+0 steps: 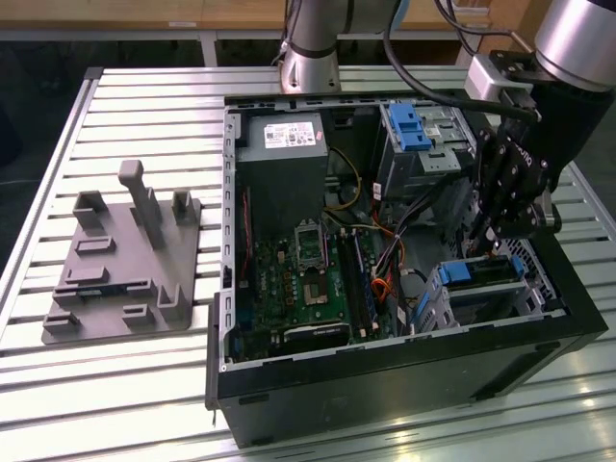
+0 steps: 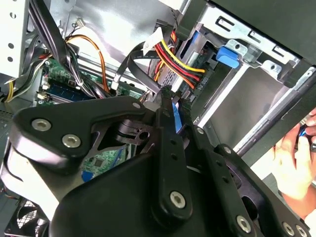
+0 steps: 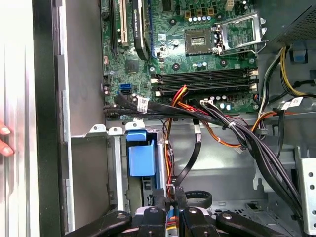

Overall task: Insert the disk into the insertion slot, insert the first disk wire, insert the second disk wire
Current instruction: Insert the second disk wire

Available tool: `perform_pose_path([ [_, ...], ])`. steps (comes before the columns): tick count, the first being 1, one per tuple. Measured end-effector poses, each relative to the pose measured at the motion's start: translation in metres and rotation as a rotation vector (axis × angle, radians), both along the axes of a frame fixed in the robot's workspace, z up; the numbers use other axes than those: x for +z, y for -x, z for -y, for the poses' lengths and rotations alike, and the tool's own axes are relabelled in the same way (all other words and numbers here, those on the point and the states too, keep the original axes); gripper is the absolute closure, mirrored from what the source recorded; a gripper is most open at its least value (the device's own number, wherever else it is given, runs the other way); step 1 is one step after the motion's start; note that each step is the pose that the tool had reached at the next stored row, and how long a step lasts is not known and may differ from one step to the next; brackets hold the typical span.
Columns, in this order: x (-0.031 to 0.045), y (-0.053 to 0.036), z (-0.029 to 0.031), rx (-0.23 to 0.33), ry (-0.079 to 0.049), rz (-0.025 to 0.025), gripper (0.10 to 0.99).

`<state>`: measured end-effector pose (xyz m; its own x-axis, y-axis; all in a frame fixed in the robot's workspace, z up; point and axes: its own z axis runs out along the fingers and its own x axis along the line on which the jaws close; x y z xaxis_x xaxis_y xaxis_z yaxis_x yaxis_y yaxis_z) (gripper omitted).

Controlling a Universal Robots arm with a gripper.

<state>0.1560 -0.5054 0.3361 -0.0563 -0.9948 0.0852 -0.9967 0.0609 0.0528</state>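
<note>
Disk [image 1: 474,273] is in. Its blue carrier sits down inside the slot [image 1: 438,306], in the corner of the case [image 1: 385,385] nearest the tabletop's front edge, at the exterior view's right. So the first step looks done, and by my read we're on the wires.

Pincer [image 1: 486,245] is down inside the case, right over the disk end of that slot. In both wrist views the fingers are pinched nearly together, with a wire of red, yellow, orange and black strands clamped between them. The pincer [image 3: 170,195] is clenched on that wire, though I can't make out the plug at its tip. Whether this is the first or the second wire I cannot tell; neither connection is visibly seated.

Just ahead of the fingertips in the first wrist view is the blue carrier handle, and past it a black bundle of cables [image 3: 197,116] drapes across the bay. That crowds the approach. Seating this plug calls for a square line onto the disk's socket and a gentle push, with the loose cables kept out from under it.

Further out are the board [image 1: 298,269], in the middle of the case, and the tall cage [image 1: 409,130] with its blue latch toward the back edge. A person's hand [image 2: 291,158] rests outside the case wall. A grey fixture [image 1: 125,260] lies well apart on the tabletop [image 1: 144,96], at the exterior view's left.
</note>
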Motion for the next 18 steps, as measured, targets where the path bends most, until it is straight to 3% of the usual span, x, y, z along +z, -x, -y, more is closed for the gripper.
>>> perform_pose_path([
  [18, -0.0009, -0.0014, 0.0091, 0.0, 0.0, -0.0027, 0.886],
])
